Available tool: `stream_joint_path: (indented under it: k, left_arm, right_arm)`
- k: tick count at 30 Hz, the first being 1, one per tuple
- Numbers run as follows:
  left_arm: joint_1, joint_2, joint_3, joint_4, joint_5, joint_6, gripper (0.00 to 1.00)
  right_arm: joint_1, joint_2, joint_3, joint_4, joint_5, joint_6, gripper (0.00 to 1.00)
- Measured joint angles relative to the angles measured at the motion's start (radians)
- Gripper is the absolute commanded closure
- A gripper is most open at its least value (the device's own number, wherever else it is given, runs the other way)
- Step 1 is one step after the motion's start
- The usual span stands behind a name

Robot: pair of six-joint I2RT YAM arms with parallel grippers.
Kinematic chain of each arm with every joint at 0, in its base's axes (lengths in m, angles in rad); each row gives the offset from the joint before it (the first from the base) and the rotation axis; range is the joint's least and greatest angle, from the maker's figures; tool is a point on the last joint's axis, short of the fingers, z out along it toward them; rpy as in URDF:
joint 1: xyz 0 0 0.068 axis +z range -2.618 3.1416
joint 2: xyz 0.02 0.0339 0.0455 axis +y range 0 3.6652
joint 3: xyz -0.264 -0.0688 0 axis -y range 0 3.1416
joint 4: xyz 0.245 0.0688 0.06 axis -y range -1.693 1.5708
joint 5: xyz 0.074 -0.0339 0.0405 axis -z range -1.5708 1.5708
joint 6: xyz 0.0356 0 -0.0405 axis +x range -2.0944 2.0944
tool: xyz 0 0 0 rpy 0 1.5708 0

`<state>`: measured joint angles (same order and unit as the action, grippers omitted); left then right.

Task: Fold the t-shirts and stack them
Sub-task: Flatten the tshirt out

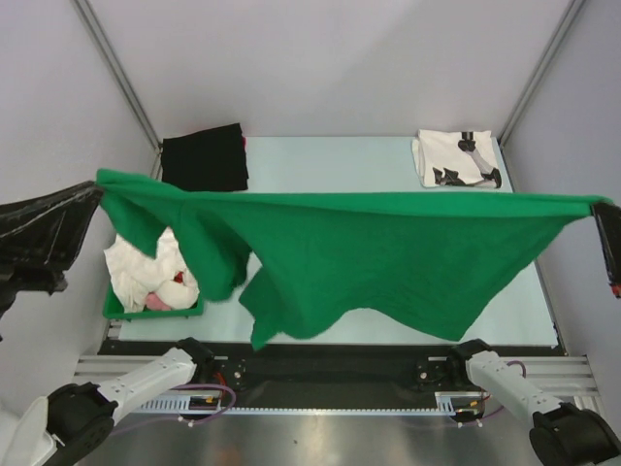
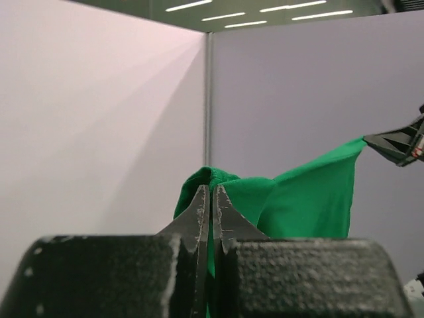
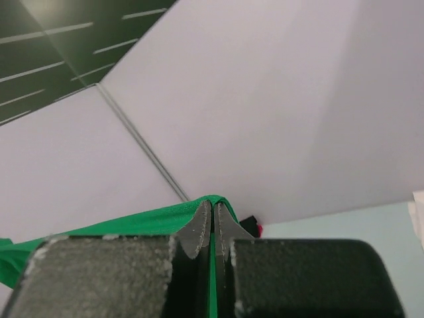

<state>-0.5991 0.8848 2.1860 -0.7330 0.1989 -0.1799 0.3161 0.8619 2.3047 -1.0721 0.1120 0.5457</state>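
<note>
Green t-shirt (image 1: 388,252) hangs stretched above the table (image 1: 320,160), left gripper (image 2: 212,189) and right gripper (image 3: 212,204) each pinched tight on an end. Beneath its left end, a green bin (image 1: 155,313) holds crumpled white clothes (image 1: 146,272).

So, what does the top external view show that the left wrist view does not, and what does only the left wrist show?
Only the top view: a folded white printed t-shirt and a folded black garment at the far edge of the table, and a green bin holding white cloth. Only the left wrist: ceiling lights and a close look at its shut fingers pinching the green t-shirt. Both: the green t-shirt stretched in the air between the left gripper and the right gripper.
</note>
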Motion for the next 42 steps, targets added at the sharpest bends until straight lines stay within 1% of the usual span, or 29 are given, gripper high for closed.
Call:
stream_joint_path:
  k: [3, 9, 14, 18, 20, 22, 25, 27, 28, 29, 30, 31, 32, 33, 34, 35, 36, 37, 38, 39, 41, 42]
  left_arm:
    - [0.0, 0.0, 0.039, 0.002, 0.076, 0.011, 1.0]
    - [0.002, -0.01, 0.049, 0.022, 0.187, 0.024, 1.0]
    - [0.004, -0.015, 0.026, 0.06, 0.242, 0.032, 1.0]
    - [0.004, -0.015, -0.087, 0.102, 0.247, 0.058, 1.0]
    - [0.004, -0.005, -0.163, 0.118, 0.228, 0.078, 0.99]
    - [0.004, 0.035, -0.25, 0.14, 0.207, 0.109, 1.0]
    - [0.044, 0.146, -0.365, 0.193, 0.198, 0.155, 1.0]
    - [0.097, 0.279, -0.437, 0.252, 0.205, 0.185, 0.98]
    - [0.114, 0.354, -0.457, 0.273, 0.198, 0.2, 0.92]
    - [0.13, 0.462, -0.46, 0.299, 0.179, 0.218, 0.82]
    - [0.141, 0.574, -0.443, 0.325, 0.141, 0.236, 0.58]
    - [0.147, 0.696, -0.416, 0.344, 0.111, 0.248, 0.43]
    - [0.151, 0.825, -0.365, 0.329, 0.085, 0.249, 0.35]
    - [0.156, 0.985, -0.254, 0.294, 0.061, 0.247, 0.3]
    - [0.158, 1.163, -0.118, 0.274, 0.032, 0.236, 0.29]
    - [0.159, 1.329, 0.018, 0.235, 0.011, 0.224, 0.24]
    - [0.161, 1.468, 0.143, 0.183, -0.008, 0.205, 0.19]
    - [0.162, 1.569, 0.218, 0.152, -0.028, 0.187, 0.18]
    - [0.164, 1.631, 0.239, 0.113, -0.048, 0.166, 0.17]
    - [0.165, 1.656, 0.219, 0.071, -0.063, 0.146, 0.17]
    - [0.167, 1.632, 0.082, 0.038, -0.092, 0.109, 0.16]
    - [0.167, 1.576, -0.035, 0.06, -0.105, 0.097, 0.15]
  right_arm:
    - [-0.045, -0.013, 0.042, 0.021, -0.066, -0.025, 1.0]
    - [-0.134, -0.068, 0.018, 0.089, -0.193, -0.07, 1.0]
    - [-0.168, -0.091, 0.0, 0.123, -0.2, -0.111, 1.0]
    - [-0.252, -0.072, -0.03, 0.106, -0.161, -0.158, 1.0]
    - [-0.312, -0.055, -0.089, 0.111, -0.142, -0.171, 1.0]
    - [-0.348, -0.037, -0.219, 0.143, -0.117, -0.179, 1.0]
    - [-0.354, 0.051, -0.476, 0.215, -0.037, -0.183, 1.0]
    - [-0.356, 0.162, -0.64, 0.289, 0.012, -0.185, 1.0]
    - [-0.36, 0.241, -0.722, 0.328, 0.039, -0.185, 1.0]
    - [-0.366, 0.308, -0.775, 0.359, 0.057, -0.184, 0.96]
    - [-0.374, 0.421, -0.832, 0.405, 0.074, -0.183, 0.66]
    - [-0.383, 0.536, -0.868, 0.437, 0.087, -0.179, 0.54]
    - [-0.391, 0.627, -0.88, 0.448, 0.095, -0.18, 0.45]
    - [-0.401, 0.735, -0.881, 0.451, 0.106, -0.174, 0.36]
    - [-0.411, 0.824, -0.879, 0.45, 0.116, -0.17, 0.33]
    - [-0.421, 0.891, -0.876, 0.444, 0.122, -0.169, 0.29]
    - [-0.428, 0.925, -0.876, 0.44, 0.128, -0.167, 0.25]
    - [-0.436, 0.949, -0.877, 0.434, 0.134, -0.162, 0.24]
    - [-0.441, 0.952, -0.88, 0.434, 0.139, -0.162, 0.23]
    - [-0.443, 0.943, -0.88, 0.434, 0.146, -0.161, 0.23]
    - [-0.454, 0.883, -0.893, 0.453, 0.154, -0.162, 0.23]
    - [-0.454, 0.834, -0.914, 0.469, 0.154, -0.162, 0.22]
